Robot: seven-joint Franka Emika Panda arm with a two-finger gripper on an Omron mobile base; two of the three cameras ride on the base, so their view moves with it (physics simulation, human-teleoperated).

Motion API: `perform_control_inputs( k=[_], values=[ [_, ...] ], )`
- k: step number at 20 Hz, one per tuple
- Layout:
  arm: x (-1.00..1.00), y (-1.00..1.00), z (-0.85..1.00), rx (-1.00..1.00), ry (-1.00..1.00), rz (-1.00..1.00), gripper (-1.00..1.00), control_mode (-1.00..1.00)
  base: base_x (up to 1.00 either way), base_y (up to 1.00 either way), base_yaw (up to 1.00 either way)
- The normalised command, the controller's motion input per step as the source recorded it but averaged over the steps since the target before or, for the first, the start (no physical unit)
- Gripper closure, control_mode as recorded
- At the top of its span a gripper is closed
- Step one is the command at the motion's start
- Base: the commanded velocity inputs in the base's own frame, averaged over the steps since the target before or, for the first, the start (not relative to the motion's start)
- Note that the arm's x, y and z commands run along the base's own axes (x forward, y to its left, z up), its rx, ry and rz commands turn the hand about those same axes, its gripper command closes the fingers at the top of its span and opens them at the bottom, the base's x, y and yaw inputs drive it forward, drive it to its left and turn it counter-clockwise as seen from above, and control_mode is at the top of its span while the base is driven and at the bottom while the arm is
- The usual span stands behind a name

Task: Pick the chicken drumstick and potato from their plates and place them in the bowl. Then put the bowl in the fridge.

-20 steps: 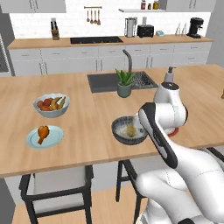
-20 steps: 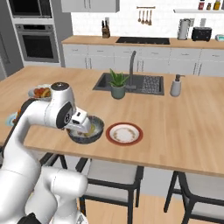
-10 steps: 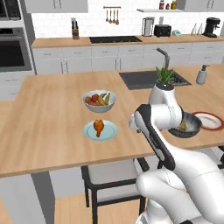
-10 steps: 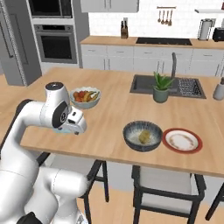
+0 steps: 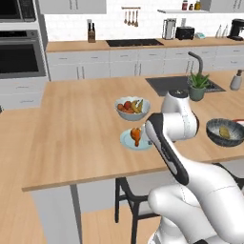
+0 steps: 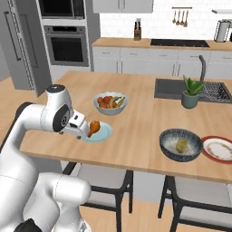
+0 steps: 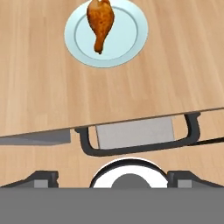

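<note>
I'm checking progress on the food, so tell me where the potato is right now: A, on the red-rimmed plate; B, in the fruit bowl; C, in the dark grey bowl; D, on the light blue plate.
C: the potato lies inside the dark grey bowl, beside the bare red-rimmed plate, while the chicken drumstick is on the light blue plate.

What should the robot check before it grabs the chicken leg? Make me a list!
1. Chicken drumstick lies on the light blue plate: ok.
2. Gripper open and empty: ok.
3. Gripper lined up over the drumstick: not ok; in the hand view the drumstick sits far ahead, near the top edge.
4. Potato already in the dark grey bowl: ok.
5. Bowl has room for the drumstick: ok, only the potato is inside.
6. Fruit bowl out of the way: cannot tell; it stands close behind the plate.
</note>
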Motion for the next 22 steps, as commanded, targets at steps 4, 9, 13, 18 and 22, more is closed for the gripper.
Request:
perform_control_inputs(
  k=[4, 9, 13, 18, 22],
  values=[
    [0.0, 0.0, 0.0, 0.0, 0.0, 0.0, -1.0, 1.0, 0.41, 0.51, -0.03],
    [0.0, 0.0, 0.0, 0.0, 0.0, 0.0, -1.0, 1.0, 0.69, 0.0, 0.0],
    [0.17, 0.0, 0.0, 0.0, 0.0, 0.0, -1.0, -1.0, 0.55, 0.0, 0.0],
    [0.88, 0.0, 0.0, 0.0, 0.0, 0.0, -1.0, -1.0, 0.0, 0.0, 0.0],
    [1.0, -0.02, -0.2, 0.0, 0.02, 0.0, -1.0, -1.0, 0.0, 0.0, 0.0]
  ],
)
